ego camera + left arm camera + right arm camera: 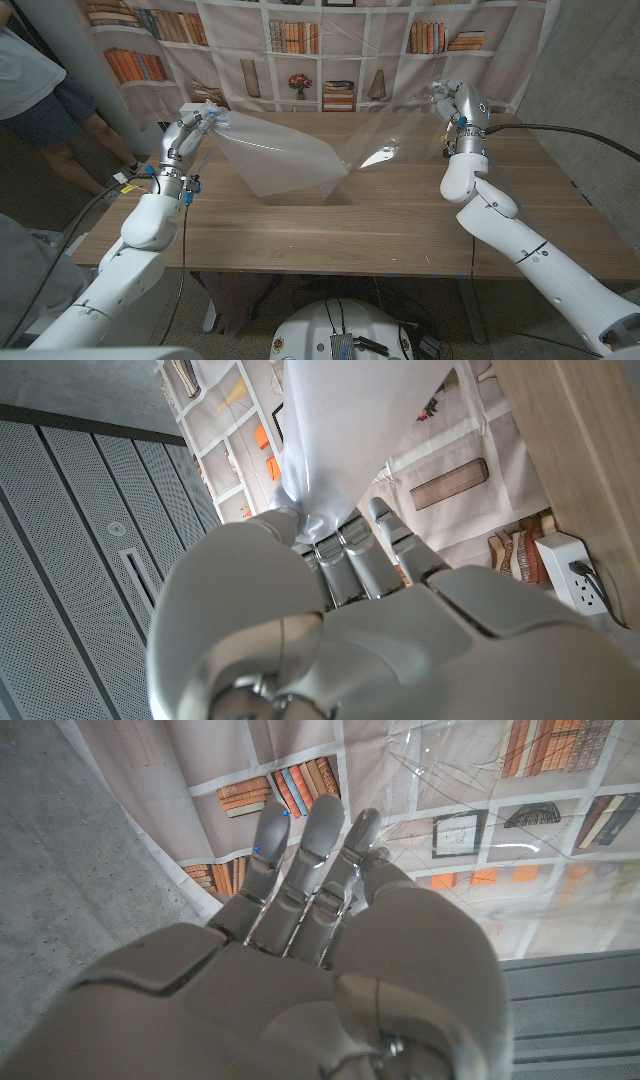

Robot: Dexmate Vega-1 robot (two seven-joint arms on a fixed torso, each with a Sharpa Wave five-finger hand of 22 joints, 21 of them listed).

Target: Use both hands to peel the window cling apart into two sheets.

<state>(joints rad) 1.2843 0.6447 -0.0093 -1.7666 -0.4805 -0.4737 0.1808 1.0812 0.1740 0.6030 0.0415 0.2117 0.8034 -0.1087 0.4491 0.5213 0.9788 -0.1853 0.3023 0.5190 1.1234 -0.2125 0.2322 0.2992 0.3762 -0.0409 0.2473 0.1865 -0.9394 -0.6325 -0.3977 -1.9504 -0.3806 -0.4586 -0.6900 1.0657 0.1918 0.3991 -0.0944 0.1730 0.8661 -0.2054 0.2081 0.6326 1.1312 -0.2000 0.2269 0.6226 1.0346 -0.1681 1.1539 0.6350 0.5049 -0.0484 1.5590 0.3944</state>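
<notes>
The window cling hangs above the tabletop (pixel 400 225), its frosted sheet (pixel 275 150) pinched at a corner by the left hand (pixel 190 128) and its clear sheet (pixel 395 140) by the right hand (pixel 450 100). Both look feather-light, limp and clingy, best held at corners. The head view shows them joined low in the middle; the wrist views show the fingers (pixel 345 545) closed on film.

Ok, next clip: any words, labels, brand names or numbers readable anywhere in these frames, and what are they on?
No text can be read.
Book spines on the printed bookshelf backdrop: too small and blurred to read.
Left hand, right hand, frosted sheet, clear sheet, wooden table: no markings visible.
White power strip in the left wrist view: no legible label.
</notes>
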